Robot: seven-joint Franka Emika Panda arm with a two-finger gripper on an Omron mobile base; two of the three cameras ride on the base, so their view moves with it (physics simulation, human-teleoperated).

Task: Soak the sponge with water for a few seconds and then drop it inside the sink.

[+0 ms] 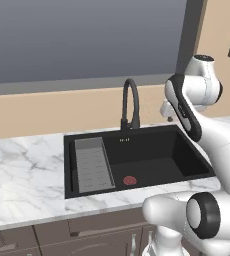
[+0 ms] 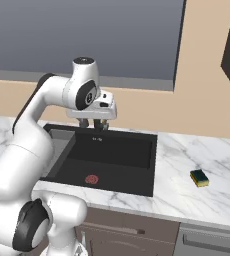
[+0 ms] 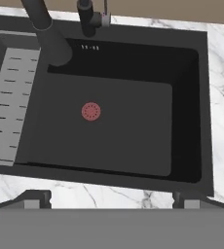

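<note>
Above the sink (image 2: 147,150), gripper (image 2: 100,123) pointing down, spread wide, sponge (image 2: 199,178) on the counter (image 2: 212,200) apart

The sponge (image 2: 199,178), a small yellow block with a dark green top layer, lies flat on the marble bench well right of the sink (image 2: 142,187). The sink is a black rectangular basin with a grey ribbed tray at its left, a red round drain (image 3: 90,111) and a black arched faucet (image 1: 130,102) at its far rim.

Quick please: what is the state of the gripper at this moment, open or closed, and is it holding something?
Gripper: open and empty, above the large black recessed sink.
</note>
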